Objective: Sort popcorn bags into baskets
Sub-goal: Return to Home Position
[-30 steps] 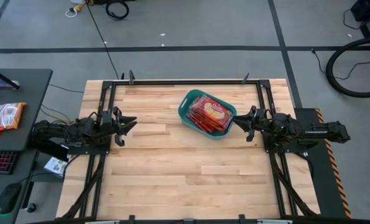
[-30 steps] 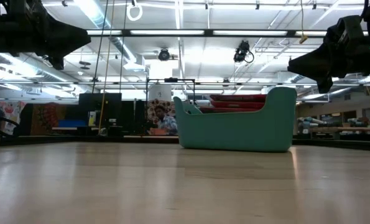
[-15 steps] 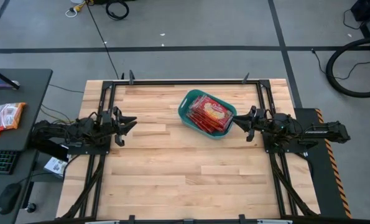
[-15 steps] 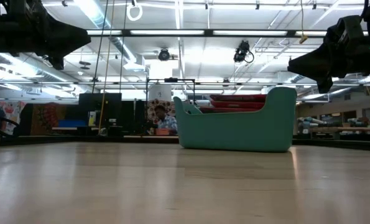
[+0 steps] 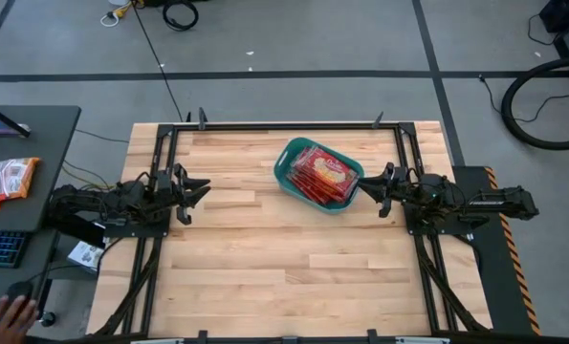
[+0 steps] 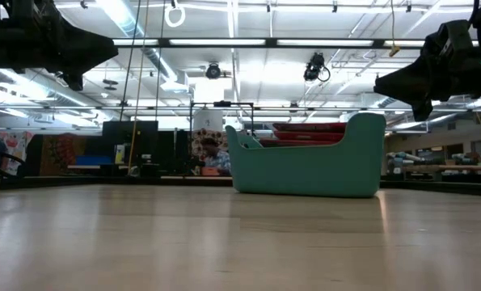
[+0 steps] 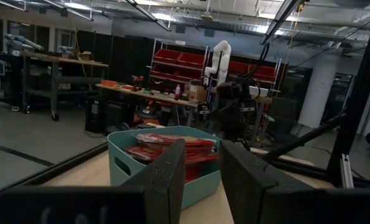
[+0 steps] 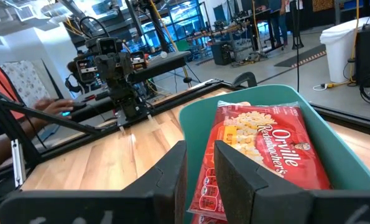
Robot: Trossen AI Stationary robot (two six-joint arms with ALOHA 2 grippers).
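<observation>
The teal basket (image 5: 284, 170) stands on its base on the far half of the wooden table, right of centre, turned at a slant. Several red popcorn bags (image 5: 322, 177) lie stacked flat inside it, and the top one shows white lettering (image 8: 265, 149). In the low view the stack (image 6: 305, 127) rises just above the basket's wall (image 6: 305, 166). My left gripper (image 5: 196, 188) hovers at the table's left edge, pointing toward the basket (image 7: 129, 162), its fingers a narrow gap apart. My right gripper (image 5: 368, 188) hovers just right of the basket, pointing at it, also slightly open.
Bare wood takes up the table's near half and middle (image 5: 284, 268). A black frame rail (image 5: 294, 124) runs along the table's edges. On a desk to the left lie orange packets (image 5: 7, 180) and a keyboard, and a person's hand (image 5: 11, 311) is at the mouse.
Both arms and the basket have kept still. A person's hand has come into the high view at the mouse on the desk to the left.
</observation>
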